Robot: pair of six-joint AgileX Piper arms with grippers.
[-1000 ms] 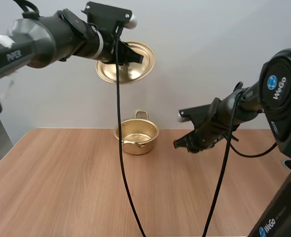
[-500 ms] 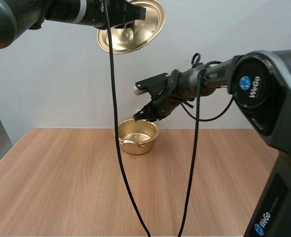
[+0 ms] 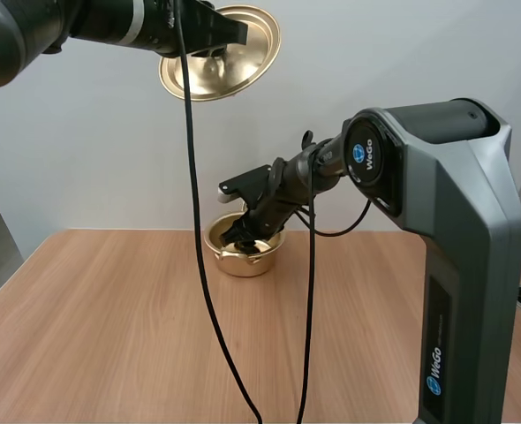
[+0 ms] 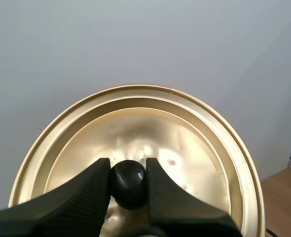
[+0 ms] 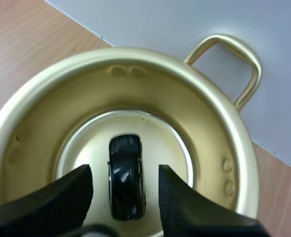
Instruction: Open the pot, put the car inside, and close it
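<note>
Wooden table (image 3: 110, 336): our left gripper (image 4: 128, 170) clamps the lid (image 3: 243, 62) by its knob (image 4: 128, 185), upper left, above the pot (image 3: 243, 263), where our right gripper (image 3: 241, 238), parted, straddles the car (image 5: 127, 177).

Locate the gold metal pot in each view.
High view: gold metal pot at the wooden table's far edge, right gripper in it.
Left wrist view: gold lid instead, left gripper shut on its black knob.
Right wrist view: pot under the open right gripper, black toy car inside.
Shared landmark: right gripper.
</note>
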